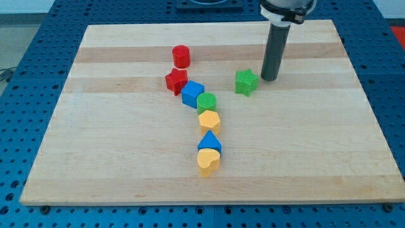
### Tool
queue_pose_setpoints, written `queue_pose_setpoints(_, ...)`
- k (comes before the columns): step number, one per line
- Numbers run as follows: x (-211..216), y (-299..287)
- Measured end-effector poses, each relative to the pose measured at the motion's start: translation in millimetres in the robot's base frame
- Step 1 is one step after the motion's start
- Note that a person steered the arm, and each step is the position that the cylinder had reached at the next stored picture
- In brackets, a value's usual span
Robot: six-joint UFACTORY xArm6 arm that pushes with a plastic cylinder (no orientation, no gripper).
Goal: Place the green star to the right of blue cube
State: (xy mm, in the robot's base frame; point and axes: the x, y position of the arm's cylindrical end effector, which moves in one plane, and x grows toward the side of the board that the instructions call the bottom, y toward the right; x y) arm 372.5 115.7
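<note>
The green star [246, 82] lies on the wooden worktop [126, 164], right of the middle and toward the view's top, well apart from the other blocks. My tip [269, 78] stands just beside it on the view's right, very close, though contact cannot be made out. The rod rises straight and upright from there to a pale collar at the view's top edge; it is a bare rod with no hand to open or close, and it holds nothing.

To the view's left of the star, the blue cube [192, 94] sits in a winding chain of blocks. A red star [176, 80] touches the cube's upper left, and a red cylinder [181, 56] stands just above that, slightly apart. On the cube's lower right comes a green cylinder [206, 101], then a yellow hexagon [209, 120] below it. Directly below that, a blue triangle [209, 142] rests against a yellow heart [208, 162], the block nearest the view's bottom
</note>
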Motion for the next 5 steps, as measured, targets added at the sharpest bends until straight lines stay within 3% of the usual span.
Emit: queue_pose_setpoints(5, 34.9, -30.8)
